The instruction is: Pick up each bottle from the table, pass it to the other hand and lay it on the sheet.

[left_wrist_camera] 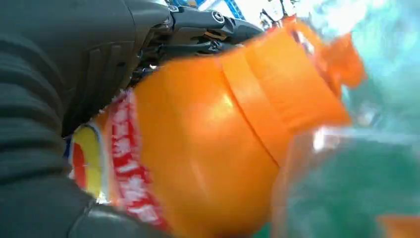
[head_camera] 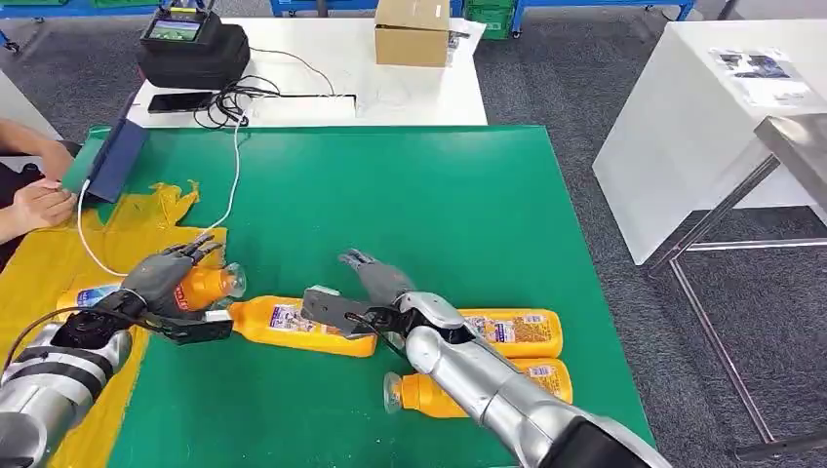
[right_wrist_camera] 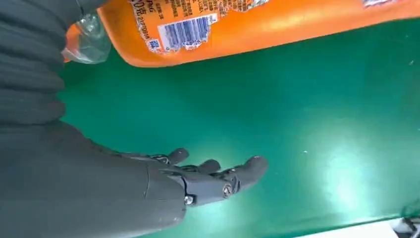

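Left wrist view: bottle (left_wrist_camera: 208, 148) in left hand (head_camera: 161, 278) (label blurred).

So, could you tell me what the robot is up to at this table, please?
It is moving orange bottles from the green mat onto the yellow sheet. The left robot hand grips one bottle at the sheet's edge. The right robot hand is open and empty above the mat. Three bottles lie on the mat. A person's hands rest at the table's far left.
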Robot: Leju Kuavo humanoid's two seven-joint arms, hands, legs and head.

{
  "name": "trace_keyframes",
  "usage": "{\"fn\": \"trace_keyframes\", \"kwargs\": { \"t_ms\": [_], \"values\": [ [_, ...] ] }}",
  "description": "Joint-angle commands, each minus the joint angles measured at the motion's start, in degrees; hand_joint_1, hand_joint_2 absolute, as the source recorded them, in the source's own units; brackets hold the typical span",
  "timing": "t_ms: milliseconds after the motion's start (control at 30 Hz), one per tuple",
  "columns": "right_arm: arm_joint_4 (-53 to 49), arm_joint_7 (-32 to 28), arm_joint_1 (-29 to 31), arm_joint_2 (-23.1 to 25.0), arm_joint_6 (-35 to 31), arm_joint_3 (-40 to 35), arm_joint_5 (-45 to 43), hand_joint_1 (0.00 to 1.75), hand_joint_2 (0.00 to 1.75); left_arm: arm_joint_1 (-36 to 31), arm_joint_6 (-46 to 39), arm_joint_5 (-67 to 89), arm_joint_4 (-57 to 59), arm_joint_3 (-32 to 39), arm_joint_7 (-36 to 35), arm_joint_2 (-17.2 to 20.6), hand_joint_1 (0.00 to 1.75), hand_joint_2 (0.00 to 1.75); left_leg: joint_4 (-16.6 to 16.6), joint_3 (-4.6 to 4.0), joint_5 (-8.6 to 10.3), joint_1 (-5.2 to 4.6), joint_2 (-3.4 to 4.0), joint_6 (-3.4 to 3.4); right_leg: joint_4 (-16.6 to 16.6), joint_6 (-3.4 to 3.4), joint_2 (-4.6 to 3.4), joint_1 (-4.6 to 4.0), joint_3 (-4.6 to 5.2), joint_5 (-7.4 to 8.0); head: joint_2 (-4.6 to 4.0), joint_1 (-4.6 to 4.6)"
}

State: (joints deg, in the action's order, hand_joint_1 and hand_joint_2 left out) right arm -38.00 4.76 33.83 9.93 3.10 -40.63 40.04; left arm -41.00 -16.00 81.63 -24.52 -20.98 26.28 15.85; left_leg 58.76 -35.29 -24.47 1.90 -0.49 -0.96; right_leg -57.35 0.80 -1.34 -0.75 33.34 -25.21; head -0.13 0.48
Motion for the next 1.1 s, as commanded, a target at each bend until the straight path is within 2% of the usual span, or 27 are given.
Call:
{"fn": "trace_keyframes", "kwargs": {
  "t_ms": [33,100,200,367,467,567,733,767,833,867,1100],
  "values": [
    [10.6,-0.6,3.4,2.2,0.7,1.5,0.6,0.00,1.75,-2.7,0.9,-1.7,3.8,-0.2,1.5,-1.8,0.00,0.00,-0.1,0.16,0.08,-0.06,-0.03,0.19,0.1,0.12,0.19,0.03,-0.17,0.04,0.00,0.00],
    [11.5,-0.8,3.7,2.8,0.9,1.7,1.1,0.00,1.75,-2.7,1.1,-3.9,3.4,1.1,2.9,-2.4,0.00,0.00,-0.1,0.13,0.09,-0.08,-0.11,0.20,0.1,0.13,0.26,0.05,-0.15,0.02,0.00,0.02],
    [13.1,-1.1,4.2,4.7,0.9,2.3,1.6,0.00,1.75,-4.0,6.8,-13.0,2.3,6.8,8.0,-5.1,0.00,0.00,-0.1,0.12,0.11,-0.09,-0.15,0.25,0.1,0.16,0.31,0.05,-0.17,0.01,0.00,0.00],
    [13.4,-1.1,4.5,5.3,0.8,2.6,1.8,0.00,1.75,-3.8,8.3,-15.5,0.8,8.2,8.7,-5.4,0.00,0.00,-0.1,0.02,0.09,-0.08,-0.19,0.21,0.0,0.13,0.33,0.05,-0.06,-0.02,0.00,0.00],
    [14.0,-1.5,5.2,6.7,1.6,2.4,2.2,0.00,1.75,-4.2,13.4,-24.6,-0.9,14.0,13.3,-6.8,0.00,0.00,-0.1,0.14,0.10,-0.10,-0.20,0.27,0.1,0.16,0.37,0.07,-0.19,0.01,0.00,0.00],
    [15.1,-0.9,5.3,8.8,3.6,1.3,3.2,0.00,1.75,-4.8,16.8,-30.2,-3.0,17.6,13.6,-8.0,0.00,0.00,0.0,-0.06,0.06,-0.02,-0.07,0.16,0.0,0.10,0.21,0.00,0.04,0.01,0.00,0.00],
    [18.3,0.8,4.1,9.7,14.1,-7.1,9.1,0.00,1.75,-5.7,27.1,-49.4,-6.9,29.8,13.7,-12.2,0.00,0.00,-0.1,0.11,0.09,-0.04,-0.18,0.22,0.1,0.14,0.38,0.01,-0.14,0.00,0.00,0.00],
    [18.4,0.7,3.5,9.6,14.4,-7.4,9.2,1.66,1.75,-5.9,28.1,-51.2,-7.5,31.0,13.5,-12.6,0.00,0.00,0.0,0.02,0.06,0.02,-0.22,0.17,0.1,0.11,0.36,-0.06,-0.09,-0.01,0.00,0.00],
    [18.5,0.7,2.7,9.4,14.9,-8.2,9.5,1.66,1.75,-5.9,30.4,-53.7,-8.8,32.6,12.5,-13.0,0.00,0.00,0.0,0.05,0.06,0.05,-0.17,0.18,0.1,0.13,0.33,-0.12,-0.10,0.00,0.00,0.00],
    [18.6,0.7,2.6,9.3,14.8,-8.2,9.5,1.75,1.75,-5.9,30.5,-53.7,-8.9,32.6,12.5,-13.0,0.00,0.00,-0.1,0.14,0.09,0.00,-0.22,0.26,0.2,0.18,0.43,-0.08,-0.21,0.00,0.00,0.00],
    [19.0,1.6,1.6,8.1,18.9,-10.5,10.0,1.75,1.75,-5.1,34.2,-61.3,-12.0,36.2,8.9,-14.6,0.00,0.00,-0.2,0.33,0.14,0.01,-0.08,0.22,0.2,0.15,0.29,-0.08,-0.33,0.06,0.00,0.00]
  ]
}}
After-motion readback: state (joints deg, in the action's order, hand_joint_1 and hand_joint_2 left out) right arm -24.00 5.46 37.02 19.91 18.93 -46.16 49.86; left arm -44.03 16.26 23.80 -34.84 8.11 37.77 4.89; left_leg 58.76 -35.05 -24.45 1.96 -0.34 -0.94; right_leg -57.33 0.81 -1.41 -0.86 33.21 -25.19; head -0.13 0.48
